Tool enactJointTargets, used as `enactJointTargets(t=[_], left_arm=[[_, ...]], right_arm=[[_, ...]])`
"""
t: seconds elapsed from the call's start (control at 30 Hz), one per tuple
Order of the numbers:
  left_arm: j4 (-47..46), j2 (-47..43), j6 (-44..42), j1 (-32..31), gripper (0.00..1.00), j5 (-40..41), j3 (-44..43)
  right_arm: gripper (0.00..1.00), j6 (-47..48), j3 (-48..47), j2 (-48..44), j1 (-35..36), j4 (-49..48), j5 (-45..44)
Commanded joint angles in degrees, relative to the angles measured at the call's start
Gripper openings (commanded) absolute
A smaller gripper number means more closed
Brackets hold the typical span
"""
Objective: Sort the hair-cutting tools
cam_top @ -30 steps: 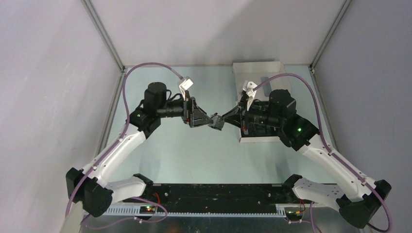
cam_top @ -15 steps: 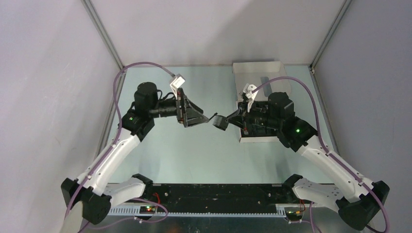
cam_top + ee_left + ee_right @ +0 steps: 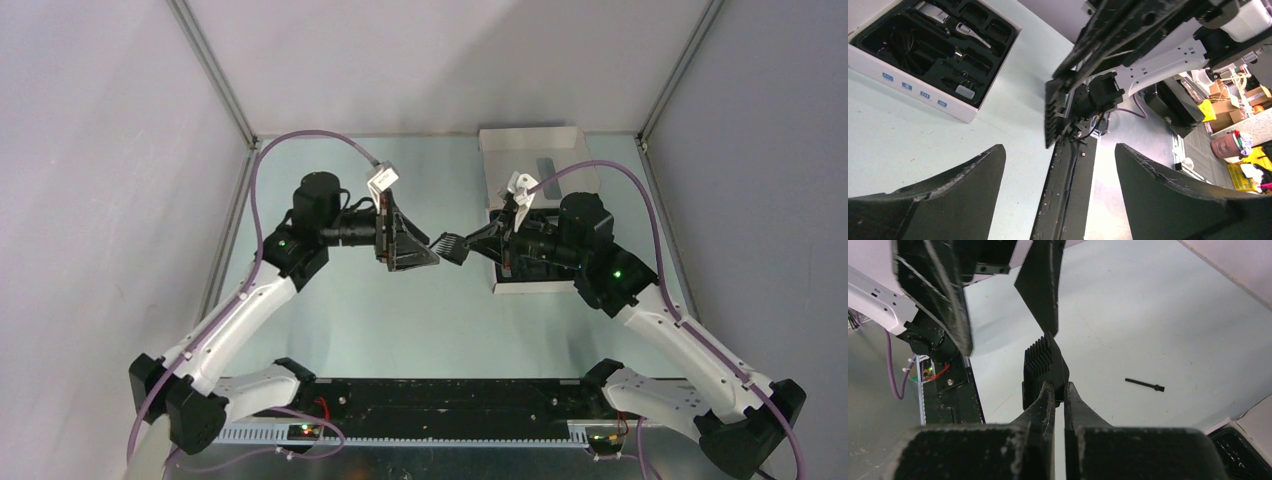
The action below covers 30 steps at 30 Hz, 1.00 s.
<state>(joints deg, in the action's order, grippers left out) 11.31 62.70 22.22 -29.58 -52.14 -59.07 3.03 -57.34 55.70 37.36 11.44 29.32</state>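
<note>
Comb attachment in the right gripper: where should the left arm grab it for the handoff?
Probably the free ribbed end of the comb attachment, which sticks out past the right gripper shut on its base. Come head-on from the left arm's side, with the open left gripper straddling its thin body.

White cardboard box sits on the pale green table. Its lid flap is folded back on the far side, and there are little blue labels along one white wall. Lilac-grey walls with metal corner posts stand behind the box and to both sides of it. Well away from the box, past the table's edge, there's floor clutter: a brown bin, something yellow and cardboard cartons.
</note>
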Motion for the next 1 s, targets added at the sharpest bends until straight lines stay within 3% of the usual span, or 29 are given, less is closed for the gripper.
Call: enactJointTargets(t=[0.0, 0.4, 0.8, 0.93, 0.97], left_arm=[[-1.3, 1.3, -0.9, -1.0, 0.85, 0.3, -2.3], [-3.5, 2.1, -0.6, -3.5, 0.51, -1.4, -2.2], [-6.0, 3.0, 1.0, -3.9, 0.41, -1.6, -2.6], [-6.2, 3.0, 0.9, -4.2, 0.27, -1.6, -2.8], [-5.4, 2.9, 0.1, -4.1, 0.17, -0.8, -2.9]], right_arm=[[0.00, -0.1, -0.2, -1.5, -0.1, -3.6, 1.8], [0.00, -0.5, -0.3, -1.0, -0.1, -4.6, 3.1], [0.00, -0.5, -0.3, -0.7, 0.0, -4.1, 4.6], [0.00, -0.5, -0.3, -0.3, -0.1, -4.1, 4.8], [0.00, -0.6, -0.3, -0.1, -0.1, -4.1, 4.8]])
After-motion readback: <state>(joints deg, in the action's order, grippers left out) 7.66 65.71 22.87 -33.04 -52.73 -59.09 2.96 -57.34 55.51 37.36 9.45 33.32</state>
